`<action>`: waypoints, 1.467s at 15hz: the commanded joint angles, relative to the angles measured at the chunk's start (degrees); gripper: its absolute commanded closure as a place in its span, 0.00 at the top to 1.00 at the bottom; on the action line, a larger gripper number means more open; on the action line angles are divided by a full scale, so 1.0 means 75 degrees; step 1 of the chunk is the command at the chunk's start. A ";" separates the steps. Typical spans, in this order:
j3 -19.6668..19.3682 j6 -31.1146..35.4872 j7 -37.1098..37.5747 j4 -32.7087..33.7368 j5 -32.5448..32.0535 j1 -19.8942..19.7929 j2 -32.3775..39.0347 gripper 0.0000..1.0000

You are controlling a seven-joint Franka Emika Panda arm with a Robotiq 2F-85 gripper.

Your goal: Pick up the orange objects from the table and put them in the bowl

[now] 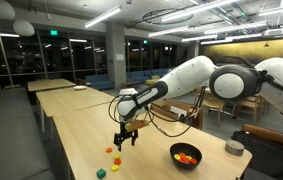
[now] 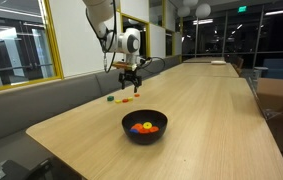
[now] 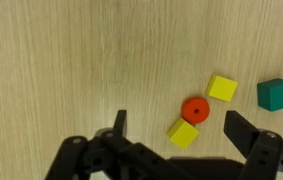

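Risk: open pincer [image 3: 177, 118] may catch yellow square block [image 3: 183, 134] touching round orange disc [image 3: 194, 109] at its seven o'clock.

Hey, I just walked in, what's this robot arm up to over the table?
The arm's gripper hangs open above the table, over a small cluster of toy pieces. In the wrist view an orange round piece lies between two yellow pieces, with a green cube beside them. Nothing is gripped. The black bowl nearby holds several coloured pieces, orange among them.
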 commanded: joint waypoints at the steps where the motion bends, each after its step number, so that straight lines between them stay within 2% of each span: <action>1: -0.0232 0.0152 0.0588 0.0900 -0.0124 0.0242 0.0781 1.00; 8: -0.0445 0.0596 0.1097 0.1093 -0.0215 0.0556 0.1187 1.00; 14: -0.0483 0.0604 0.1545 0.1324 -0.0306 0.0943 0.1332 1.00; 22: -0.0933 0.0649 0.2240 0.1495 -0.0880 0.1385 0.1681 1.00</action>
